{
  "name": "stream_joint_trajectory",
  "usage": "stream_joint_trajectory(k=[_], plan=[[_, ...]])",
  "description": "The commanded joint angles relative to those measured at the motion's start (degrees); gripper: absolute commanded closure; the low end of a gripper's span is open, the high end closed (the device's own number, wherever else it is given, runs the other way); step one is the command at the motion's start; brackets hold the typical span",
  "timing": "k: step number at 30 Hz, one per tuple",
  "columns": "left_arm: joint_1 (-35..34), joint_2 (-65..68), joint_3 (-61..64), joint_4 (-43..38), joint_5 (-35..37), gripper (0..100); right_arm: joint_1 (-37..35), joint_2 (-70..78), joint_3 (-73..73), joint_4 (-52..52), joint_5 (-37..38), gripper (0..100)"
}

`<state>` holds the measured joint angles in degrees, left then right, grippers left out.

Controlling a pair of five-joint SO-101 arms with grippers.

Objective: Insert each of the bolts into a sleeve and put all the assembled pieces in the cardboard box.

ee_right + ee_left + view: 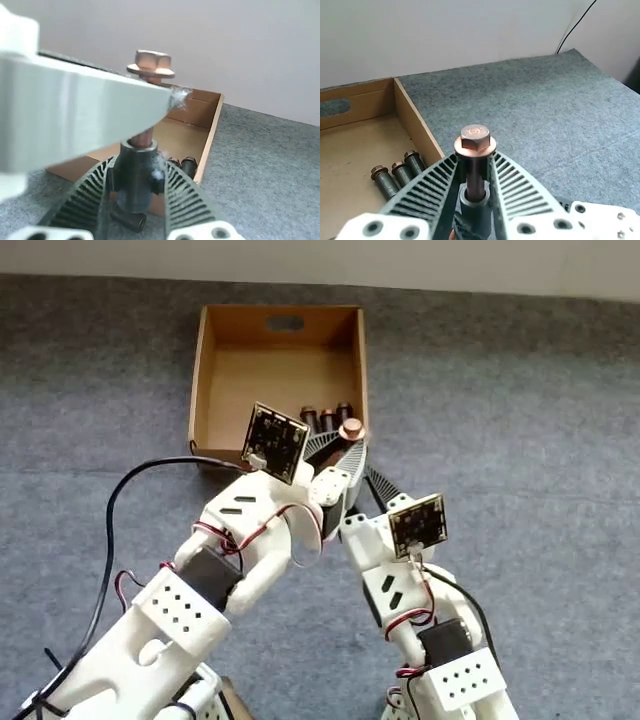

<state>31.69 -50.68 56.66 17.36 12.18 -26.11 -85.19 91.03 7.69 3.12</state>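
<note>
Just in front of the cardboard box's (199,370) near right corner, my two grippers meet above the carpet. My left gripper (475,161) is shut on the shank of a copper bolt (475,140), held upright with its hex head on top. Below it my right gripper (135,172) is shut on a dark sleeve (133,182). The bolt's (150,65) lower end sits in the sleeve's top opening. Three assembled pieces (397,174) lie side by side inside the box by its right wall (415,125).
A short dark sleeve (128,220) lies on the grey carpet under the right gripper, in front of the box wall (210,131). Open carpet (520,420) spreads right of the box. A black cable (108,540) loops along the left arm.
</note>
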Motion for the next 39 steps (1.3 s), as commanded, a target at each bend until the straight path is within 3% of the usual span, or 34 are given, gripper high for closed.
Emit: stream_joint_trajectory(k=[1,12,19,25,29,39], plan=[[-0.13,0.04,-0.75,0.35,0.18,89,0.92,-0.92,-0.31,-1.27,0.44,99.3],[-0.13,0.04,-1.1,2.64,0.09,87,0.92,-0.92,-0.31,-1.27,0.44,99.3],[-1.54,0.04,-8.13,14.24,0.0,87,0.92,-0.92,-0.31,-1.27,0.44,99.3],[-4.79,0.13,-8.75,14.95,0.0,86,0.92,-0.92,-0.31,-1.27,0.44,99.3],[-3.65,0.04,-8.75,15.03,0.0,80,0.92,-0.92,-0.31,-1.27,0.44,99.3],[-2.24,0.04,-10.24,16.0,0.0,80,0.92,-0.92,-0.31,-1.27,0.44,99.3]])
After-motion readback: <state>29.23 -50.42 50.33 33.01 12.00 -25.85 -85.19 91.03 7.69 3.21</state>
